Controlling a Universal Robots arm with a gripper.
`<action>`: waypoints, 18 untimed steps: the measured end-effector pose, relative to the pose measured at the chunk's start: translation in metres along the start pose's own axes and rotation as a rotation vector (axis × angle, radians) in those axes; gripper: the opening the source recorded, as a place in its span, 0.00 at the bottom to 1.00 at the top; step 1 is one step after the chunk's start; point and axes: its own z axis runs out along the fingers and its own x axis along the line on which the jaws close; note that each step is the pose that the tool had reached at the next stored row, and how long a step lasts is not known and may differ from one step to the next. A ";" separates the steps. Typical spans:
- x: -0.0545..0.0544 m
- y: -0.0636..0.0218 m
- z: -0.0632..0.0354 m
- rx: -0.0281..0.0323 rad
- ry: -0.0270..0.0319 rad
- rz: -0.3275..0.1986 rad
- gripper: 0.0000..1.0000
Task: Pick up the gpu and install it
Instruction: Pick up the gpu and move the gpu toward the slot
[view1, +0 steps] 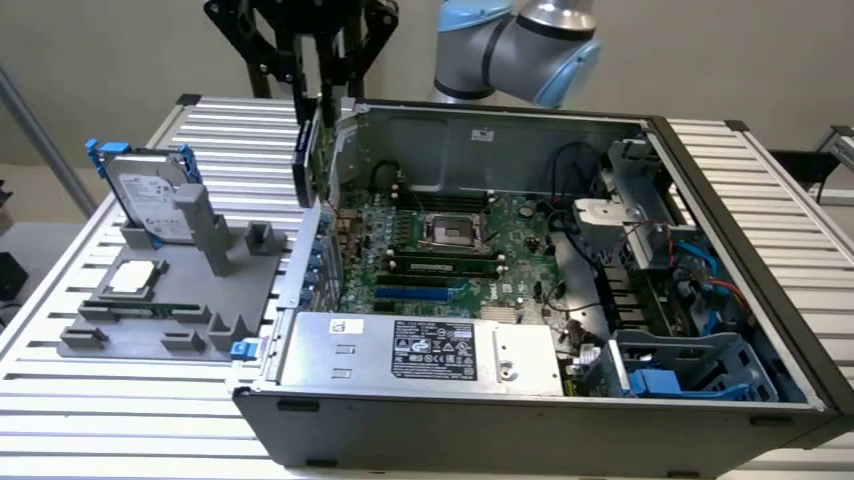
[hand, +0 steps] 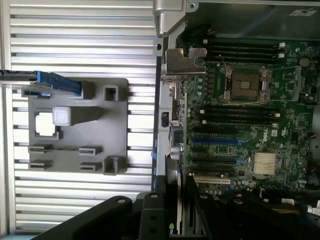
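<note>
The gpu (view1: 311, 150) hangs on edge, a thin dark card, with my black gripper (view1: 316, 98) shut on its upper edge. It is held in the air over the open computer case's (view1: 534, 120) wall on the exterior view's left, above the motherboard (view1: 447, 245) and not seated in any slot. In the wrist view the gpu (hand: 173, 190) runs edge-on between my black fingers (hand: 150, 215), with the gripper (hand: 175, 222) clamped on it. Its silver bracket (hand: 182, 62) hangs in the air near the case wall. The blue expansion slot (hand: 215, 141) sits just inside that wall.
A grey fixture (view1: 167, 320) on the slatted table (view1: 107, 420) holds an upright hard drive with blue rails (view1: 147, 195) and a small square processor chip (view1: 134, 278). Inside the case are the power supply (view1: 414, 350), a drive cage (view1: 681, 365) and loose cables (view1: 654, 270).
</note>
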 end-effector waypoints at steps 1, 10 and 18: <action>-0.004 -0.0001 0.0001 0.0000 0.0006 0.000 0.27; -0.046 -0.0006 0.0076 0.0034 0.0018 0.000 0.27; -0.082 -0.0010 0.0175 0.0079 0.0019 0.000 0.27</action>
